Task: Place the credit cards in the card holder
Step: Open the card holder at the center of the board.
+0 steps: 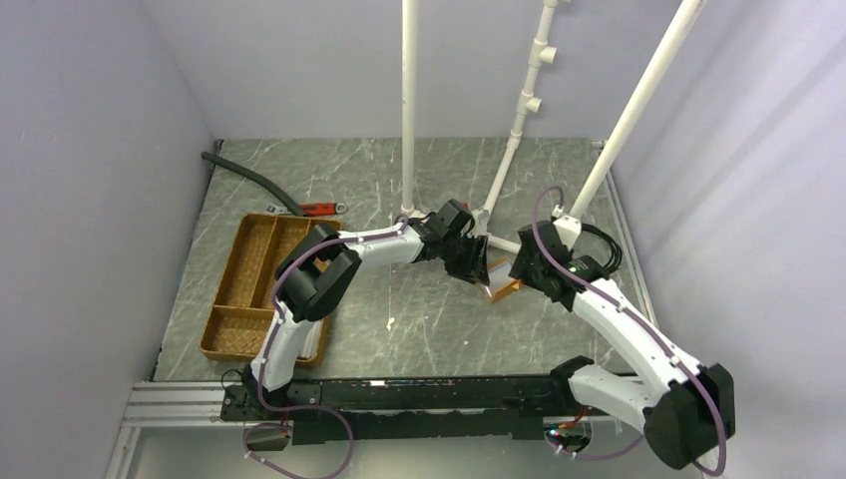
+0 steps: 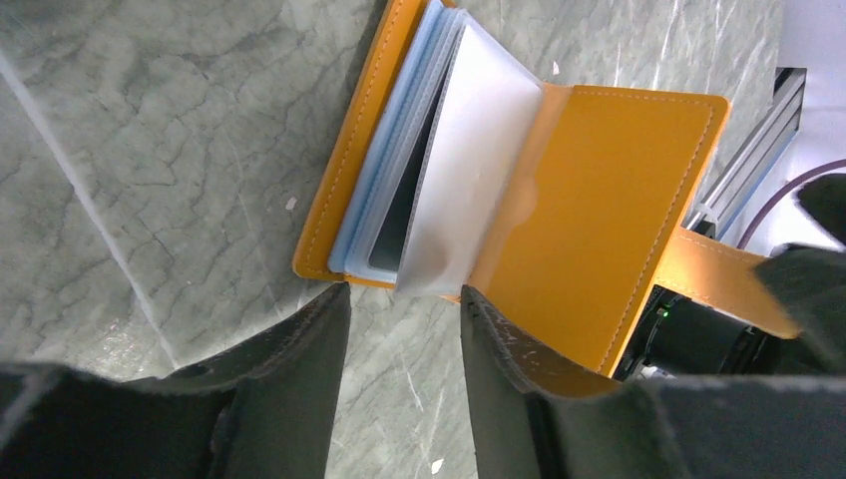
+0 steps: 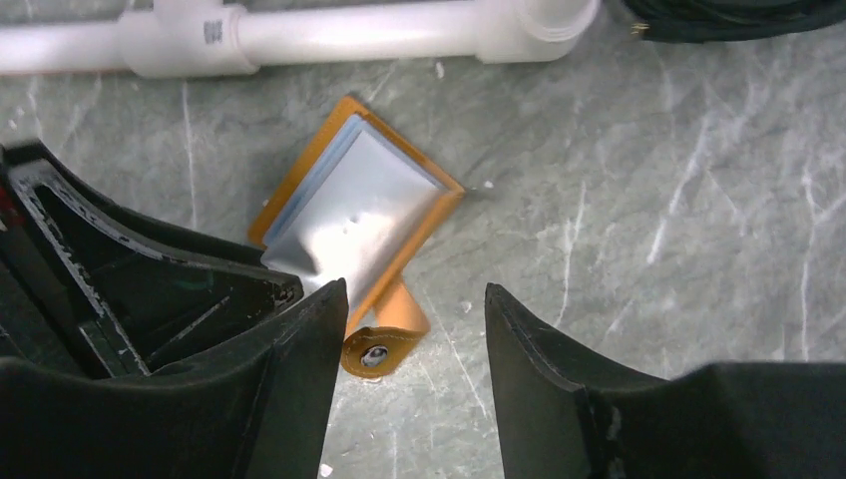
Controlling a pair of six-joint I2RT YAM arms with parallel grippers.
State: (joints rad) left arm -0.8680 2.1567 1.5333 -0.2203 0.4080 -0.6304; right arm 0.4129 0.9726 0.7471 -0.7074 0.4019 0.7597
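Grey marbled table (image 1: 419, 329), pale plain walls (image 1: 90, 150) on three sides. Counted: two arms, two grippers, one holder (image 1: 504, 289), one woven tray (image 1: 235, 329), one black hose (image 1: 249, 175), one red-handled tool (image 1: 317, 209), three white pipes (image 1: 409, 100) standing up at the back.

The holder lay open on the table between the two grippers, in front of the pipe feet. Its clear sleeves (image 2: 469, 170) were fanned up from the orange cover. Its strap (image 3: 384, 334), with a snap, stuck up.

Left gripper (image 2: 404, 304): fingers apart, nothing pinched. The holder sat just past its fingertips, and the lower edge of one sleeve reached the mouth of the gap.

Right gripper (image 3: 414, 299): fingers apart, nothing held. The holder was just ahead and to its left, with the strap sticking up off the table by the left fingertip.

Cards: none could be counted. Something dark showed between the sleeves; couldn't tell if it was a card. The tray, hose and tool were well off to the left arm's side.
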